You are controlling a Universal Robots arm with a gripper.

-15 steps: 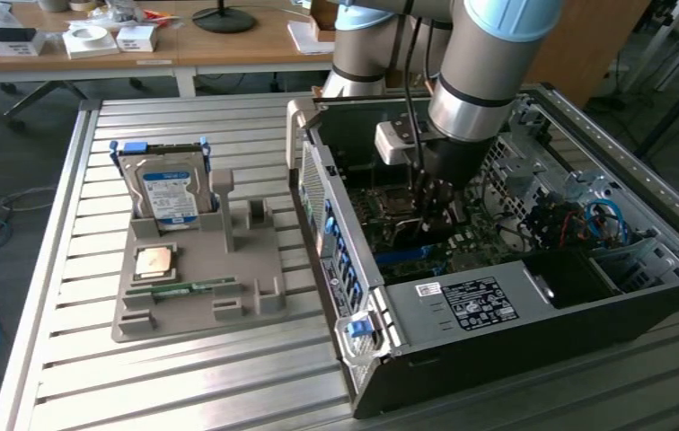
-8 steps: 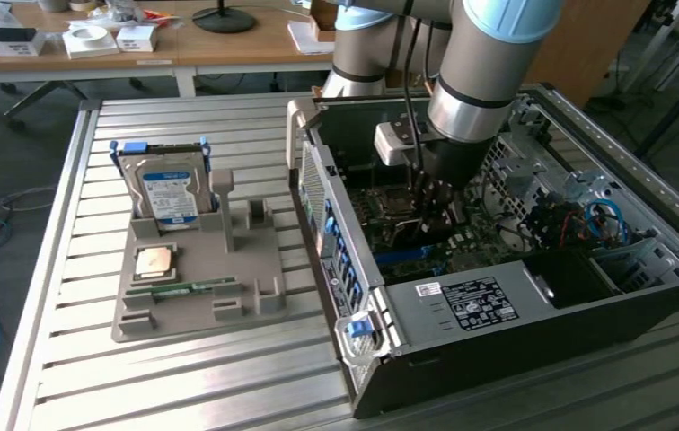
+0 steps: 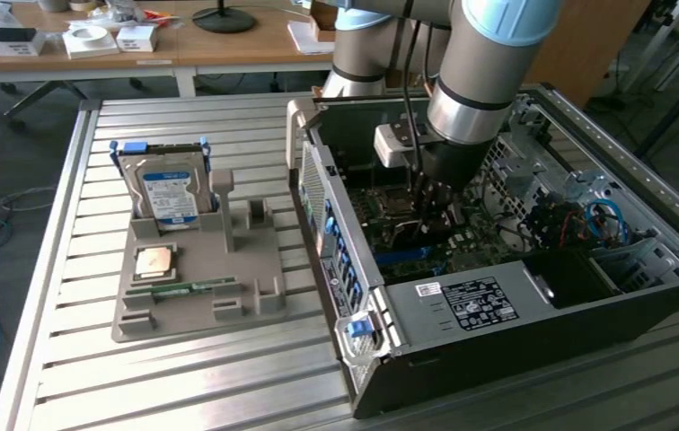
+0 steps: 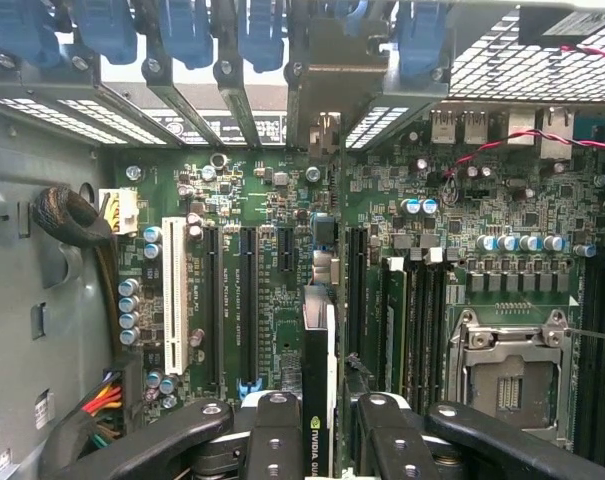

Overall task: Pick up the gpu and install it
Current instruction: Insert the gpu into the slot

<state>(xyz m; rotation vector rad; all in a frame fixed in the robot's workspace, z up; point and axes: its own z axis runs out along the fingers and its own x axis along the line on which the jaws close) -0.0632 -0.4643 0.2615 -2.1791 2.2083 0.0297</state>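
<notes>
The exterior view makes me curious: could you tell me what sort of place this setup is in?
Probably a robotics lab or workshop. An open computer case lies on a slatted metal table, a grey holder beside it carries a hard drive, and a cluttered wooden desk stands behind.

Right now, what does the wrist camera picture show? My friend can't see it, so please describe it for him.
The pincer holds the gpu on edge, just above the green motherboard inside an open computer case. Dark expansion slots and one white slot run alongside the card, with an empty processor socket nearby.
</notes>
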